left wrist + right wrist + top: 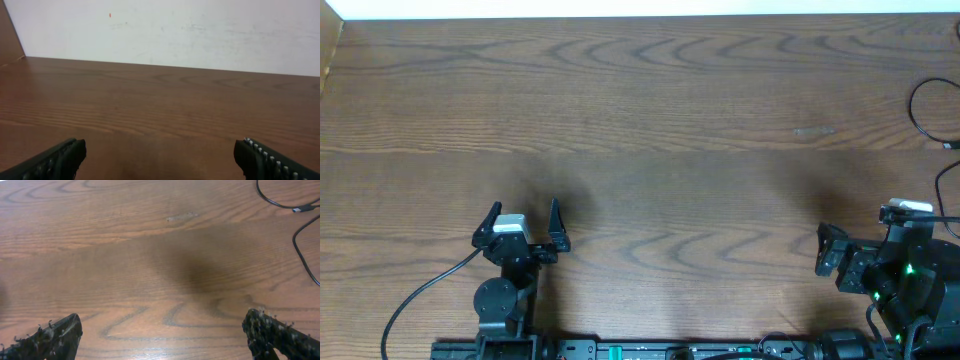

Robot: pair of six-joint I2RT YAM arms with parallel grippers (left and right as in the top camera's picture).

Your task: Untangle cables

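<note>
**Overhead.** A brown wood-grain table (650, 110) fills the frame. The only task item in sight is a thin black cable (911, 105) looping at the far right edge, partly cut off by the frame. I cannot tell whether it is one cord or two. The left gripper (523, 222) sits near the front edge, well apart from the cable, jaws spread wide and holding nothing. The right gripper (898, 232) is at the front right, nearer the cable but not touching it.

**Left wrist.** Two dark ribbed fingertips (55, 160) stand far apart over wood, with a white wall (165, 30) beyond. No cable shows here.

**Right wrist.** The jaws gape wide and are empty. At the upper right the cable curves round to a small plug end (302, 209), and another strand runs down the right edge – apart from the fingers.

**Handling.** The cord looks light and limp (likely to slide or drag its loop along when pulled). A low pinch on a straight run of cord just behind the plug seems the best hold, since the plug itself may slip out.

**Containers.** None is in view.
</note>
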